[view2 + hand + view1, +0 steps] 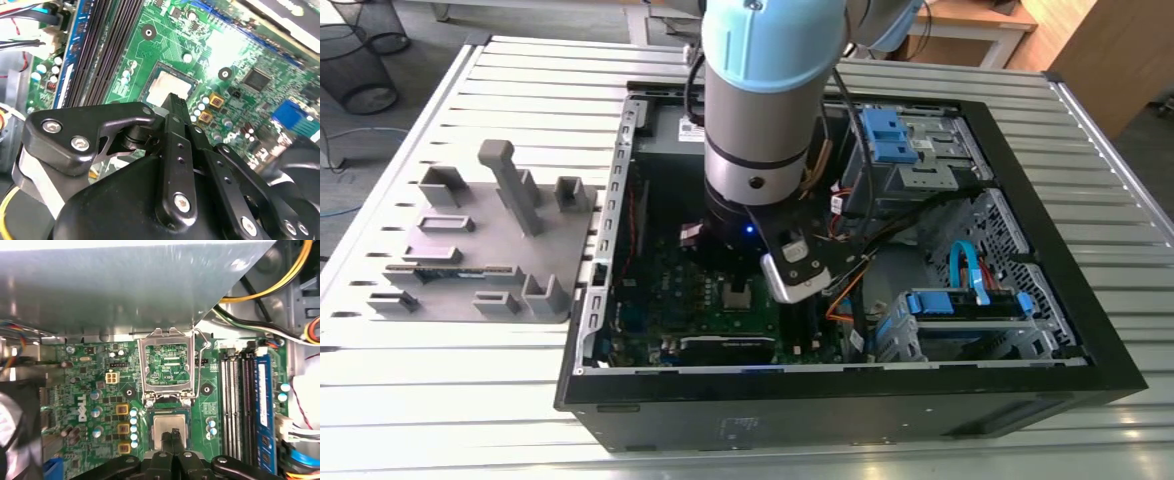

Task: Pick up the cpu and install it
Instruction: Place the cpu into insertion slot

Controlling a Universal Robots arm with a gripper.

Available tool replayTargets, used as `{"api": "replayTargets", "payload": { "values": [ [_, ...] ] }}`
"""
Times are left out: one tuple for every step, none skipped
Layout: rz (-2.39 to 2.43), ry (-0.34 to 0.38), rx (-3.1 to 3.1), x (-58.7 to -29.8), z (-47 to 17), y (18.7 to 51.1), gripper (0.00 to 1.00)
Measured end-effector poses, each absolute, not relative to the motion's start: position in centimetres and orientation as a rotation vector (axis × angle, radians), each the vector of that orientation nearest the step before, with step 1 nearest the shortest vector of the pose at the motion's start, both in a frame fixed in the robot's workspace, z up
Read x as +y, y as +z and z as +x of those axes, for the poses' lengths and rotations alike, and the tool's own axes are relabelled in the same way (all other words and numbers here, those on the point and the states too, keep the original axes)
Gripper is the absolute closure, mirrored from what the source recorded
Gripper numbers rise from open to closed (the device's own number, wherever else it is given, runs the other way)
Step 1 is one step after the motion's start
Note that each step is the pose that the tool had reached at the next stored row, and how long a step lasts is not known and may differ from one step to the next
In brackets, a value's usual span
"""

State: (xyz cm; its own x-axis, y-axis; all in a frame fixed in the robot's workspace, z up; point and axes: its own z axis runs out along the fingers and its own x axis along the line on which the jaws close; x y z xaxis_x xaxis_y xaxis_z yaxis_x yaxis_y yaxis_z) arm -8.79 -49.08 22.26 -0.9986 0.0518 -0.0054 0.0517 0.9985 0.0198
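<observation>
One look at the exterior view showed you the arm (767,90) hanging down into the open computer case (1067,330), which lay on the slatted bench (454,400) with a grey fixture tray (480,250) at the exterior view's left. Under the wrist, the cpu (738,297) appeared as a small pale square on the green motherboard (654,300).

In the first wrist view you had the hinged socket frame (167,362) swung open, and just beside it the cpu (167,427) lay flat in its socket. The gripper (173,436) stood over the chip's silver top with its fingers closed tip to tip and nothing between them. The memory slots (240,400) ran alongside, near the socket.

In the second wrist view the gripper (176,102) again had its tips pressed together right at the cpu (167,85). They possibly touched its top, but you could not tell for certain from that angle. The memory slots (107,45) lay off to one side.
</observation>
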Motion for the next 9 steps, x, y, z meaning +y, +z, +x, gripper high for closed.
{"api": "replayTargets", "payload": {
  "values": [
    [0.081,0.031,3.134,-49.1,-8.8,22.7,0.89],
    [0.081,0.031,3.134,-49.1,-8.8,23.0,0.89],
    [0.081,0.031,3.134,-49.1,-8.8,23.4,0.89],
    [0.081,0.031,3.134,-49.1,-8.8,23.8,0.89],
    [0.081,0.031,3.134,-49.1,-8.8,24.1,0.89],
    [0.081,0.031,3.134,-49.1,-8.8,24.5,0.89],
    [0.081,0.031,3.134,-49.1,-8.8,24.8,0.89],
    [0.081,0.031,3.134,-49.1,-8.8,25.1,0.89],
    [0.081,0.031,3.134,-49.1,-8.8,25.3,0.89]
  ]
}}
